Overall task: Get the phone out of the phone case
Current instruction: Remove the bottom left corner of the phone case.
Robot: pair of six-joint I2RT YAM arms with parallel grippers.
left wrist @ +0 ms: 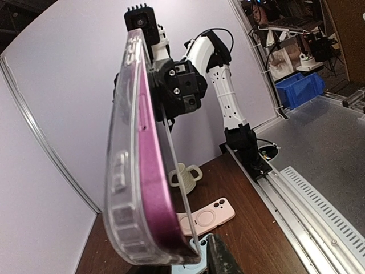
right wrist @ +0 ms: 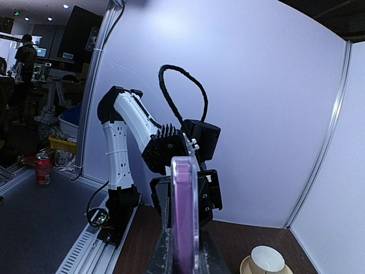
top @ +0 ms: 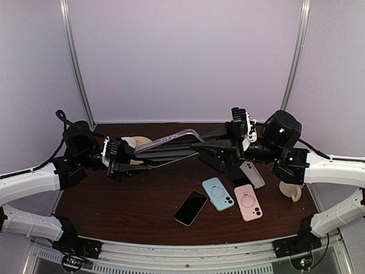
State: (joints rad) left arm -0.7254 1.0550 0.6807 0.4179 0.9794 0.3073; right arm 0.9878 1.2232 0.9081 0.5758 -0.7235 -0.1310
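On the dark table, toward its right half, lie a black phone, a light blue case and a pink case side by side. A grey cased phone lies just behind them, partly under the right arm. A cream cup stands near the right edge and a second cream cup sits behind the left gripper. All of these rest below the phone case, which hangs in the air between the two arms, over the back half of the table. The top view shows it spanning from one gripper to the other. The left wrist view shows its long side edge: clear plastic with buttons. There the phone shows as a broad purple band inside the case. The right wrist view shows the case edge-on as a narrow purple strip, with the right gripper clamped on its near end. One dark finger of the left gripper lies beside the case's other end, but I cannot tell whether those jaws grip it. The wrist views also take in a blue bin and a red can, both off the table.
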